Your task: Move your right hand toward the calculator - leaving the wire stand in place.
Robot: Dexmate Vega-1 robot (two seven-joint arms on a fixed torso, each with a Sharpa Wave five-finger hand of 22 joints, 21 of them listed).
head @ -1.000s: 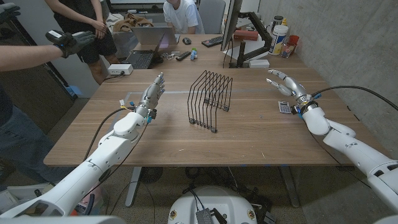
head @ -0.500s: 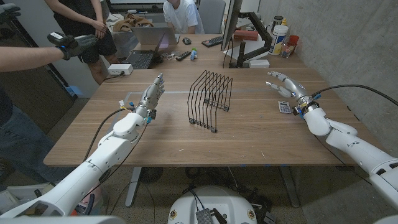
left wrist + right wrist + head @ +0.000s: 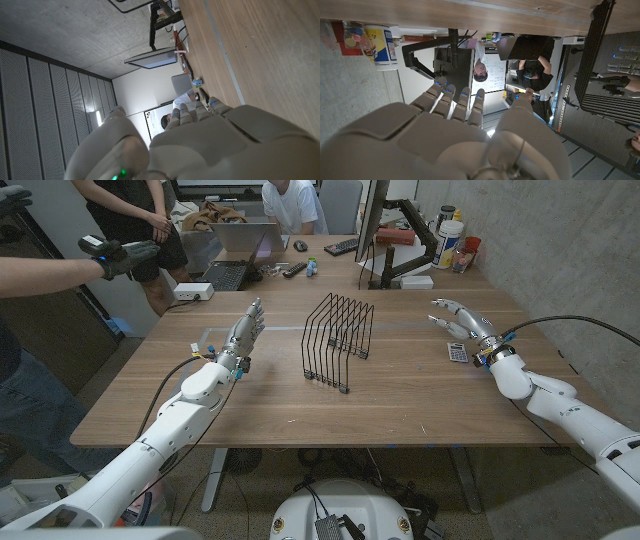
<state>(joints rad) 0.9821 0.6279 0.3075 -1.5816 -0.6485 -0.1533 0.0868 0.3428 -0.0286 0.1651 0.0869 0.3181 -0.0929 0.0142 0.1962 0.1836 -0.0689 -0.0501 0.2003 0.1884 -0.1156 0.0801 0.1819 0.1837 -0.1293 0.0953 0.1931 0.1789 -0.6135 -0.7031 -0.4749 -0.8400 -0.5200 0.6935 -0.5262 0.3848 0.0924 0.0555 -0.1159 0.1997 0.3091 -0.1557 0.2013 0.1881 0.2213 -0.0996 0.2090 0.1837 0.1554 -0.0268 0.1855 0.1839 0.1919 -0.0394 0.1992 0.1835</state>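
At frame right, the white right hand (image 3: 462,316), fingers apart, hovers well above the table, near the small grey calculator (image 3: 457,352); overshooting could shove it.

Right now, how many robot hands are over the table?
2. The left hand stands with fingers extended, left of the black wire stand. The right hand hovers open beside the calculator, near the table's right side. Neither holds anything.
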